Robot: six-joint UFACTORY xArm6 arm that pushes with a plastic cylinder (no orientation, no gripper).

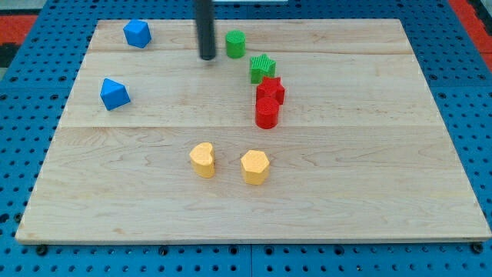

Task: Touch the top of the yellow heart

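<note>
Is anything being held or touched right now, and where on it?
Nothing is held: there is only a rod. My tip rests on bare board near the view's top, just left of the green cylinder, not touching it, far from the yellow heart.

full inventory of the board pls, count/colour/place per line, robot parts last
Blue blocks: 2, blue, faceted shapes; one near the view's top left corner, one lower on the left side.
Green cylinder: 1, green, top centre, just right of my tip.
Green star: 1, green, below and right of the cylinder.
Red star: 1, red, right below the green star, close or touching.
Red cylinder: 1, red, directly below the red star, touching it.
Yellow heart: 1, yellow, lower centre.
Yellow hexagon-like block: 1, yellow, right of the heart, apart from it.
Wooden board: 1, light wood, on a blue perforated base.
My tip: 1, dark rod end, top centre, far above the yellow heart, touching no block.
</note>
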